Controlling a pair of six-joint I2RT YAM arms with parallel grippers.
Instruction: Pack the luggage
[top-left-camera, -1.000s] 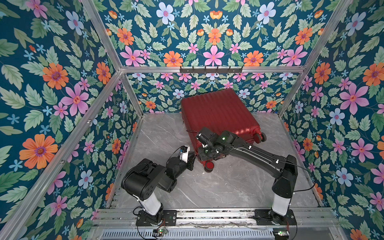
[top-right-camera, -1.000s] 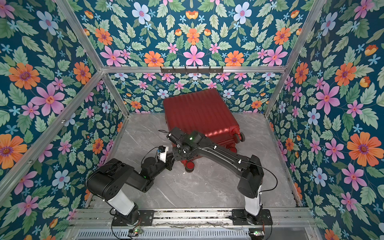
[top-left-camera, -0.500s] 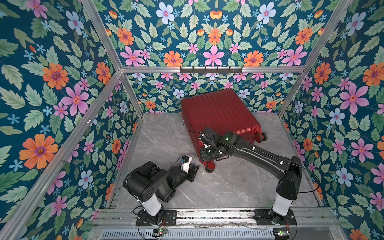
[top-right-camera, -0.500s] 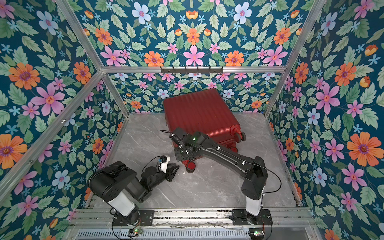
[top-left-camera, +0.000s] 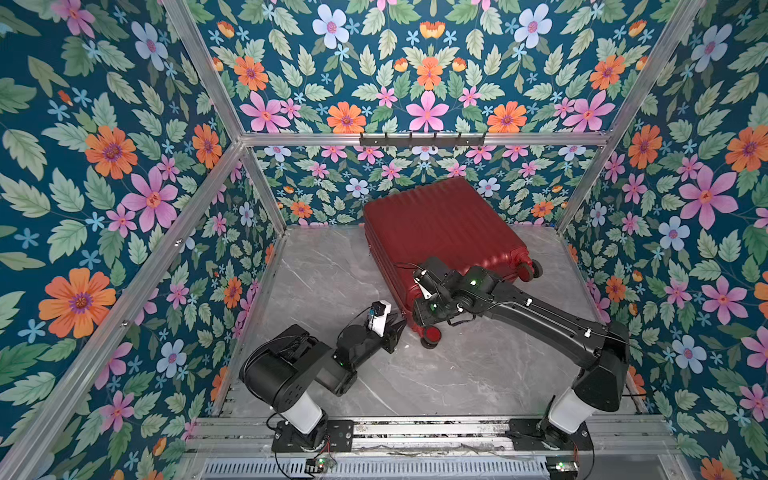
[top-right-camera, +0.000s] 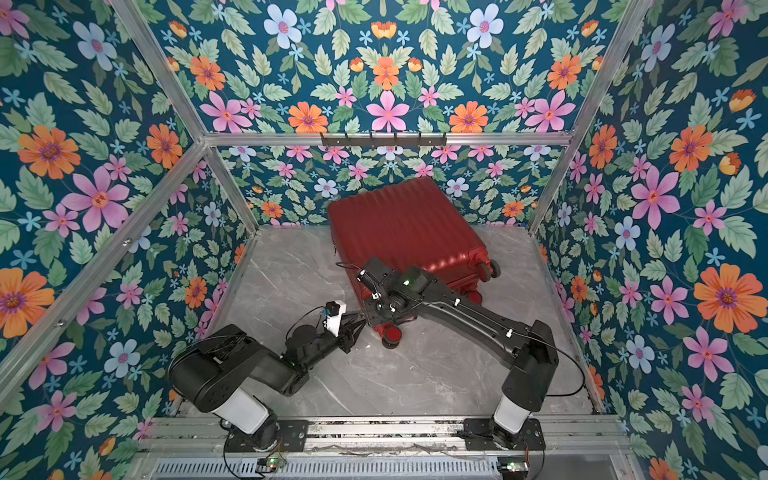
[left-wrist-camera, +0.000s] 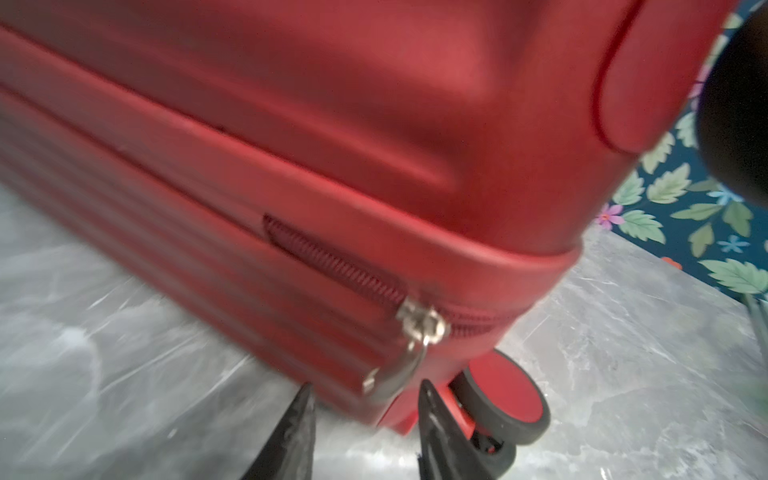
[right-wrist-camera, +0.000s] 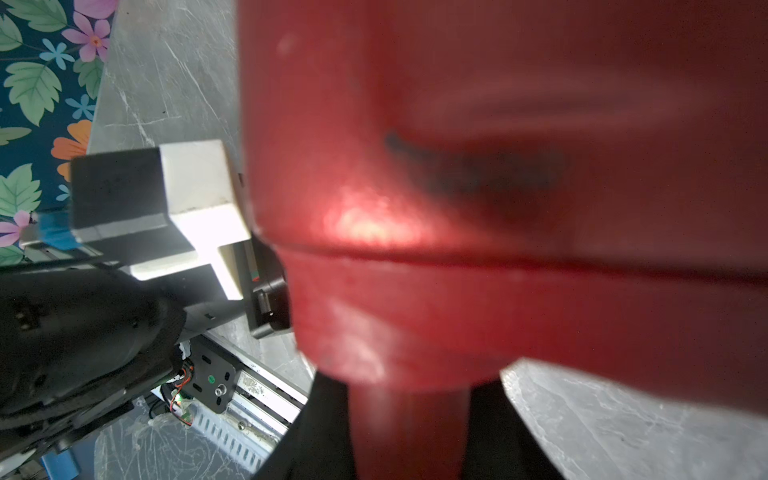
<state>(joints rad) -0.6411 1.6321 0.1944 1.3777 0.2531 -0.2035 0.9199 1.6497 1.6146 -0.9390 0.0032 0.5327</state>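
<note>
The luggage (top-left-camera: 440, 232) (top-right-camera: 403, 232) lies closed on the grey marble table, its ribbed dark-red shell facing up, at the back middle. My right gripper (top-left-camera: 419, 322) (top-right-camera: 374, 322) is shut on the near left corner of the luggage, just above a red caster wheel (top-left-camera: 432, 334). In the right wrist view a red part of the luggage (right-wrist-camera: 498, 166) fills the gap between the black fingers (right-wrist-camera: 316, 415). My left gripper (top-left-camera: 401, 328) (left-wrist-camera: 365, 386) is open and low at that same corner. The tip of the silver zipper pull (left-wrist-camera: 409, 353) hangs between its fingertips.
Floral walls and an aluminium frame close in the table on three sides. A black hook rail (top-left-camera: 422, 139) runs along the back wall. The arms' base rail (top-left-camera: 415, 428) lines the front edge. Bare marble (top-left-camera: 324, 270) lies left of the luggage.
My left gripper drew back towards the front, then came forward again to the luggage corner, and its jaws opened. The right gripper and the luggage corner shifted slightly to the right.
</note>
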